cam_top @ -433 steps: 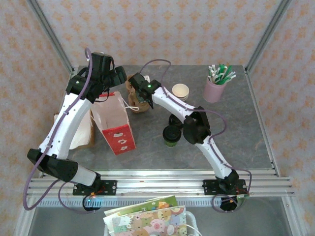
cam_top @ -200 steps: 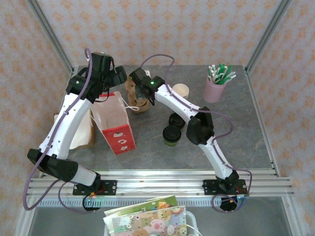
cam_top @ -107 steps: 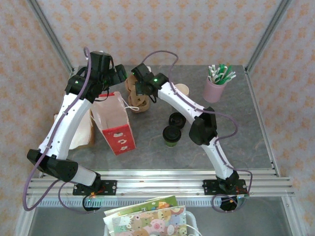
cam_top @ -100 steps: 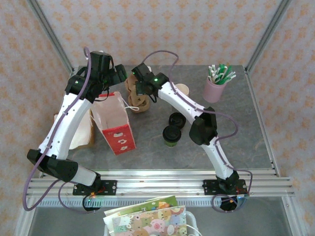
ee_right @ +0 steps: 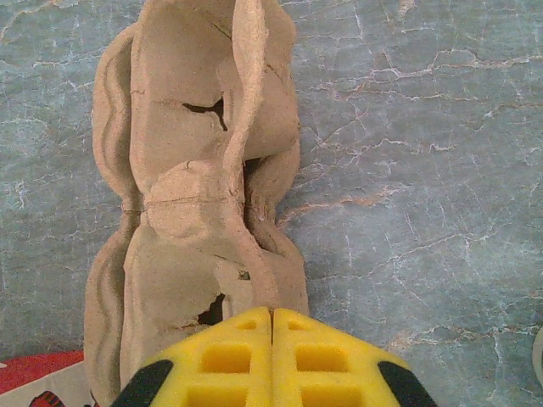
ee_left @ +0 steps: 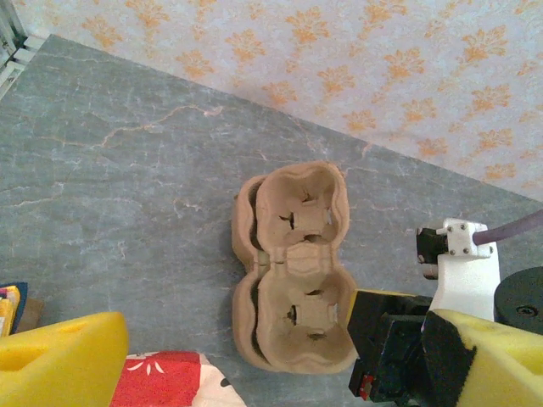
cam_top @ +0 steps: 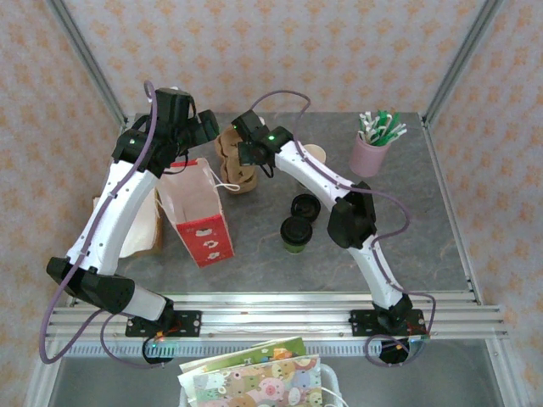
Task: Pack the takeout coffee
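Observation:
The takeout coffee (cam_top: 296,231), a green-patterned cup with a black lid, stands upright mid-table, apart from both grippers. A brown moulded cup carrier (cam_top: 235,166) (ee_left: 294,270) (ee_right: 191,212) lies at the back, beside the red and white paper bag (cam_top: 197,212). My right gripper (cam_top: 248,158) (ee_right: 271,326) is shut on the carrier's right rim, and its yellow fingers (ee_right: 271,356) are pressed together around that thin wall. My left gripper (cam_top: 199,131) (ee_left: 276,339) hovers open above the carrier and the bag's far edge, holding nothing.
A loose black lid (cam_top: 304,204) lies just behind the coffee. A lidless cream-lined cup (cam_top: 315,155) sits behind the right arm. A pink cup of straws (cam_top: 371,151) stands at the back right. Brown paper (cam_top: 149,227) lies left of the bag.
My right gripper has shifted a little toward the back, staying at the carrier's right rim. The left arm, bag and coffee have not moved.

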